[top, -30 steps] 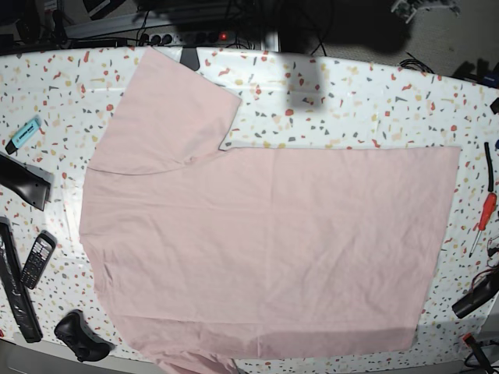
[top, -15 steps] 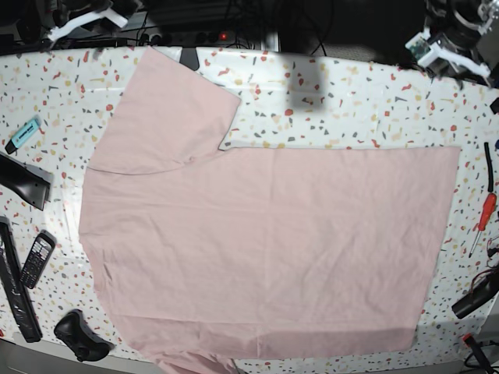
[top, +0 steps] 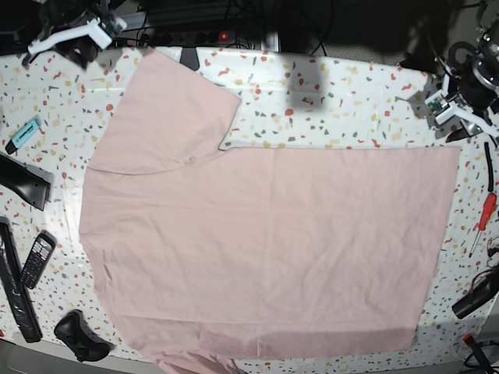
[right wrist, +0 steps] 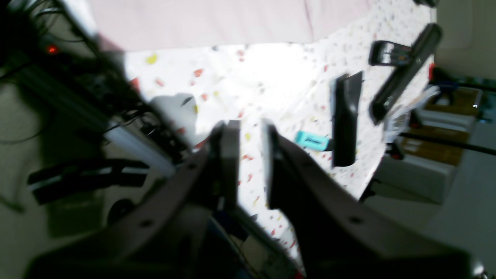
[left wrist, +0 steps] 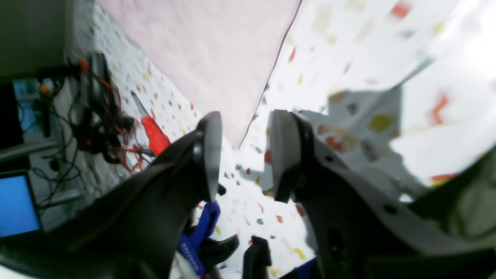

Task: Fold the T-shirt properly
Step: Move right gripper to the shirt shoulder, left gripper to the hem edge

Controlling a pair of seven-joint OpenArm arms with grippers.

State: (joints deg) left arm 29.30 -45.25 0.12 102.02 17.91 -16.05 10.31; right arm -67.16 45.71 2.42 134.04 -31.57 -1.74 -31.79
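The pale pink T-shirt (top: 265,249) lies spread flat on the speckled table (top: 351,86), plain side up, with one sleeve (top: 171,109) pointing to the back left. No lettering shows. My left gripper (top: 446,105) hovers just behind the shirt's back right corner. In the left wrist view it (left wrist: 245,128) is open and empty, with the shirt's edge (left wrist: 217,50) ahead of it. My right gripper (top: 74,37) is over the table's back left corner, beside the sleeve. In the right wrist view it (right wrist: 250,131) shows a narrow gap with nothing in it, and the shirt (right wrist: 217,19) lies far ahead.
On the left edge lie a teal marker (top: 23,132), a black wedge (top: 23,181), a phone (top: 37,259), a long black remote (top: 15,288) and a black controller (top: 78,336). A red screwdriver (top: 485,218) and cables lie at the right edge.
Both arms have come into view from the back. The left arm has moved forward toward the shirt's back right corner. The shirt has not moved.
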